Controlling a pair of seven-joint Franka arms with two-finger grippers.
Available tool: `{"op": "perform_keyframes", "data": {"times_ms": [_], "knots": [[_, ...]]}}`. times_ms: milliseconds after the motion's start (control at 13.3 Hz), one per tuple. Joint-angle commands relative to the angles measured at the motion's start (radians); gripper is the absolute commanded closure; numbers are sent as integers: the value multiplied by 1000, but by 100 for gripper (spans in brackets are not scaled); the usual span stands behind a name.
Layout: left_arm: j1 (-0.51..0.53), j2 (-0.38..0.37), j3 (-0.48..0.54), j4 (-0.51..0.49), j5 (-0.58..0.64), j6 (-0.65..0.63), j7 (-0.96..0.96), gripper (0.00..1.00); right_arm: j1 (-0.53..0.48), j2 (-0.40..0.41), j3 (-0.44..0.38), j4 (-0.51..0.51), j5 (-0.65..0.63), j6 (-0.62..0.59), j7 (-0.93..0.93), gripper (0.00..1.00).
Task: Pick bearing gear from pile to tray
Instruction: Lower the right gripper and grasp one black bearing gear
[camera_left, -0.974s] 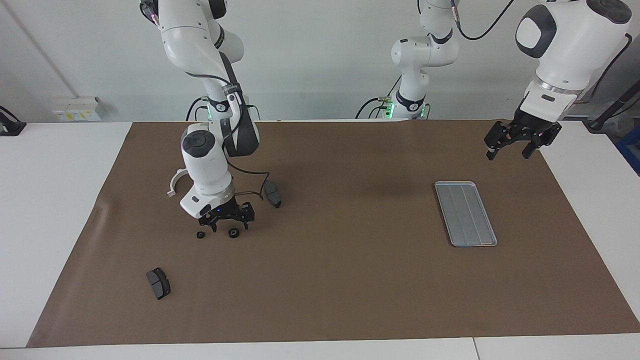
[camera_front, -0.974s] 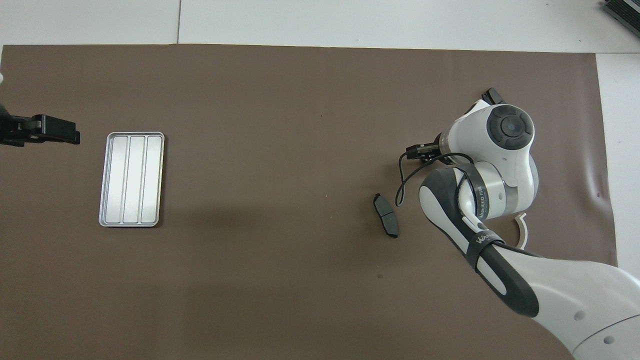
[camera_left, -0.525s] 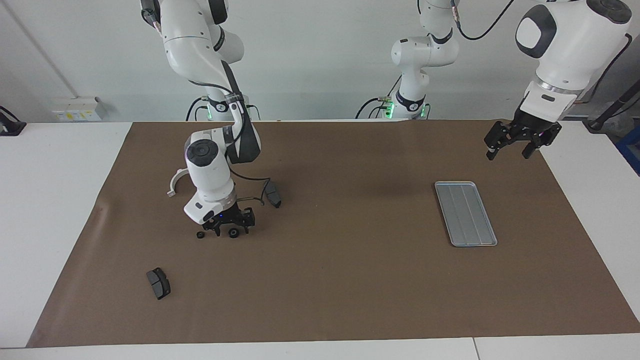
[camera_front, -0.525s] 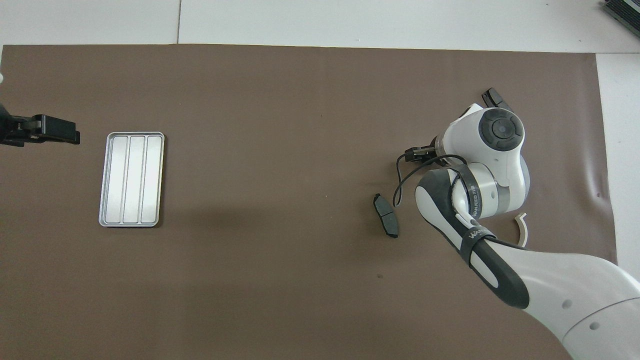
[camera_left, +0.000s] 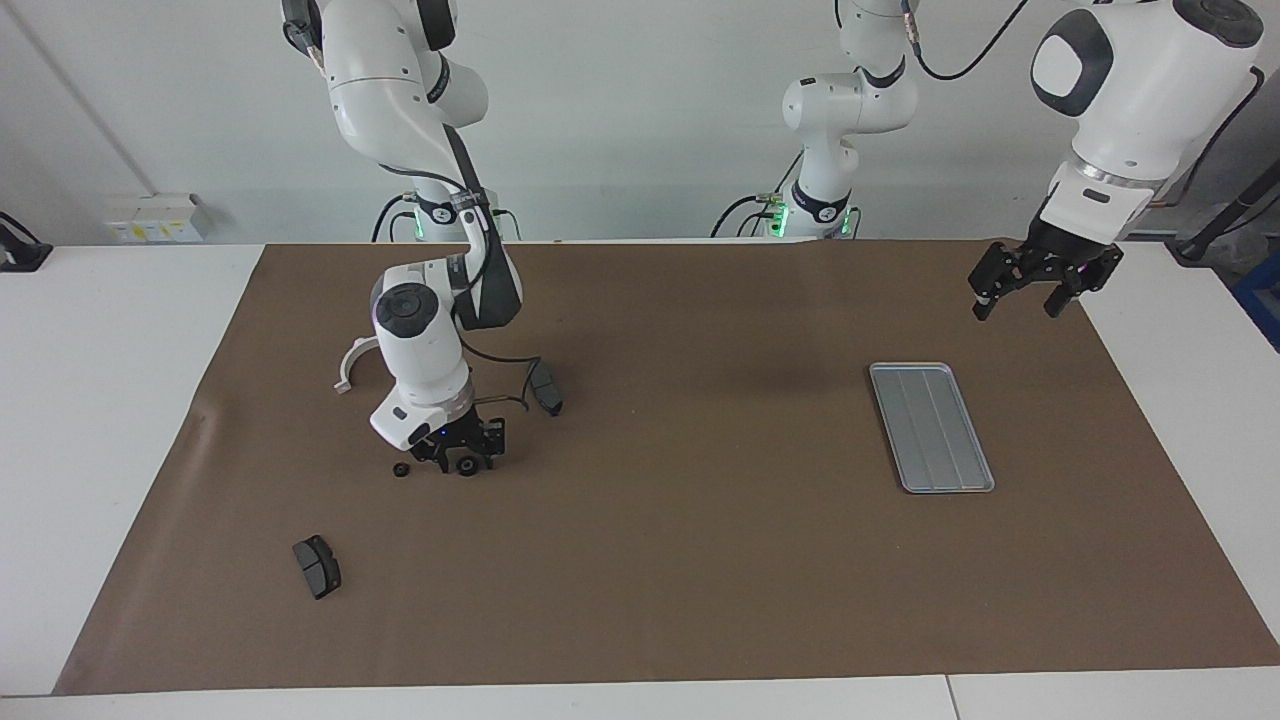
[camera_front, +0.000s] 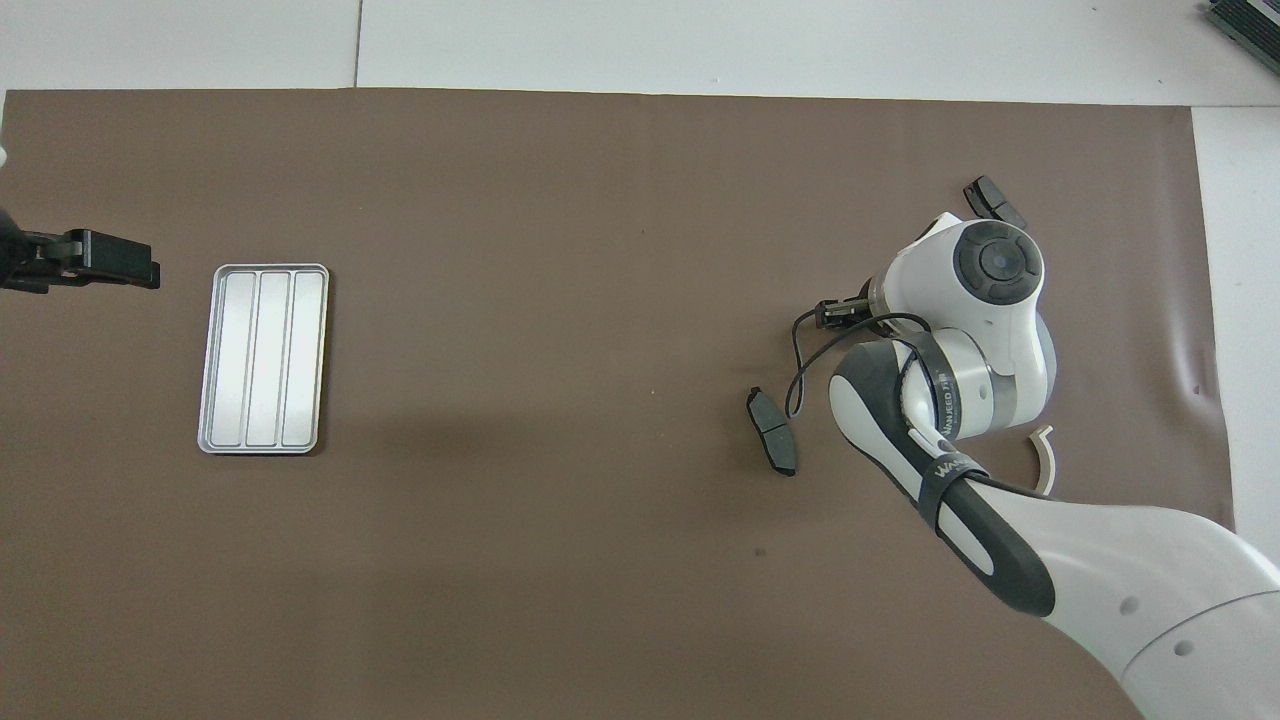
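The right gripper (camera_left: 464, 461) is down around 1 black gear (camera_left: 466, 467), fingers apart or clamped, I cannot tell. The left gripper (camera_left: 1020, 300), fingers apart, waits over the mat edge (camera_left: 1100, 330) near the tray (camera_left: 930, 425).

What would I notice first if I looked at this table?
Probably the right gripper, down on the brown mat around a small black gear, with another gear beside it. Then the shiny silver tray toward the left arm's end, with nothing in it. The left gripper waits, open, in the air near that end.

White wall (camera_left: 640, 120), white table (camera_left: 120, 400), brown mat (camera_left: 700, 580)
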Motion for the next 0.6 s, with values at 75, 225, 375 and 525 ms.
{"op": "perform_keyframes", "data": {"times_ms": [75,225,375,525], "knots": [[-8,-17,5,-25,9,20,7,0,-2,-1,1,-15,7,25,-6,42],[-8,-17,5,-25,9,20,7,0,-2,-1,1,-13,7,23,-5,57],[-8,-17,5,-25,9,20,7,0,-2,-1,1,-10,10,17,-2,77],[-8,-17,5,-25,9,20,7,0,-2,-1,1,-4,19,13,4,100]]}}
